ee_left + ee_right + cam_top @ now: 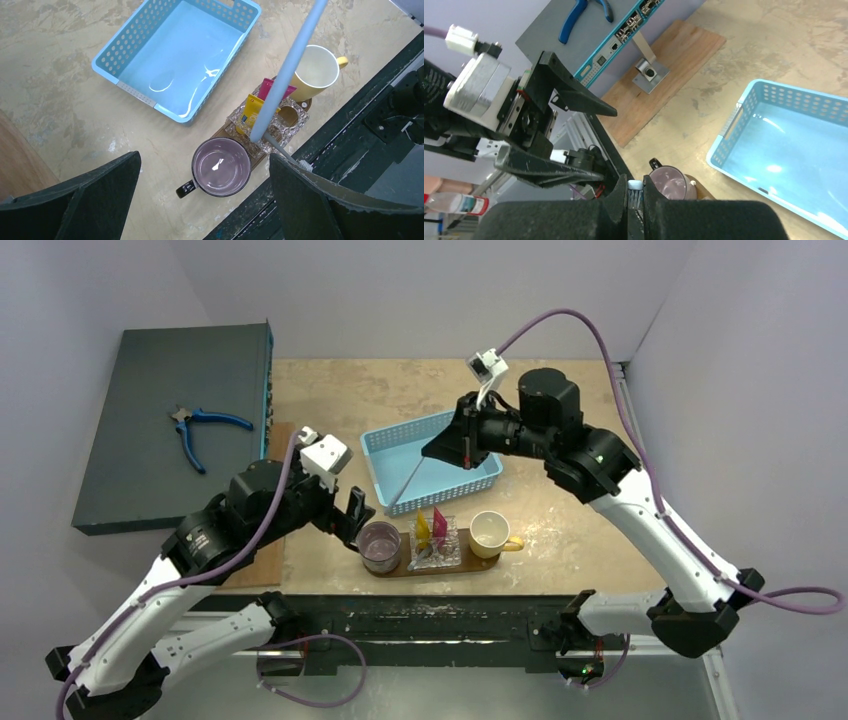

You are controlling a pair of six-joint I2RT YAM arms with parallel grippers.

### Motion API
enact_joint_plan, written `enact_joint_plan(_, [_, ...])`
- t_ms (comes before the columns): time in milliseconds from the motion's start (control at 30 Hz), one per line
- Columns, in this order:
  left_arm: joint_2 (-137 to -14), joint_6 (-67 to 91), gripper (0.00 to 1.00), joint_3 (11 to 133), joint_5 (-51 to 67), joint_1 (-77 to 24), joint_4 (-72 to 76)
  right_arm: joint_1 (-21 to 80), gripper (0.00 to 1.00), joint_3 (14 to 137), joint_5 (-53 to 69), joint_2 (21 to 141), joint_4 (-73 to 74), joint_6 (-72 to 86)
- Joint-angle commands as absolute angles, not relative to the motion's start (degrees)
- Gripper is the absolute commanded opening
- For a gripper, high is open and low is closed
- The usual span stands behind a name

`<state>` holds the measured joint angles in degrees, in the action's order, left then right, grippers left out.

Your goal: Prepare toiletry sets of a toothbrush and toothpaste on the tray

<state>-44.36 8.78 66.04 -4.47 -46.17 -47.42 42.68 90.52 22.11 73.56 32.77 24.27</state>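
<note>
The dark tray (482, 562) lies at the table's near edge. On it a glass holder (447, 550) holds the yellow tube (422, 528) and pink tube (439, 520). My right gripper (442, 448) is shut on the pale toothbrush (410, 485) and holds it slanting down above the basket's near corner. Bristles show between its fingers in the right wrist view (634, 185). In the left wrist view the toothbrush (292, 60) crosses over the tubes (250, 112). A thin stem with white bristles (305, 166) sticks out below it. My left gripper (355, 520) is open and empty above the purple mug (221, 166).
A blue mesh basket (432, 455) stands behind the tray. A purple mug (380, 545) and a yellow cup (490, 532) sit at the tray's ends. Blue-handled pliers (200, 430) lie on a dark grey box (130, 480). A wooden board (664, 85) lies to the left.
</note>
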Motion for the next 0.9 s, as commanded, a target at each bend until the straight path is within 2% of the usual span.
enact_joint_plan(0, [-43.1, 10.82, 1.0, 65.91, -4.96, -46.37, -44.57, 42.62, 0.0, 90.37, 18.9, 68.69, 37.34, 18.29])
enact_joint_plan(200, [-42.14, 12.37, 1.0, 64.74, -4.91, -46.37, -43.6, 44.28, 0.0, 89.14, 11.06, 64.54, 42.16, 14.15])
enact_joint_plan(467, [-40.87, 13.77, 1.0, 62.75, -4.65, -46.33, -43.28, 60.08, 0.0, 90.9, -10.66, 63.16, 48.88, 13.53])
enact_joint_plan(867, [-37.59, 14.94, 1.0, 59.26, -5.19, -46.32, -43.73, 71.15, 0.0, 86.52, -23.88, 60.16, 53.79, 20.94])
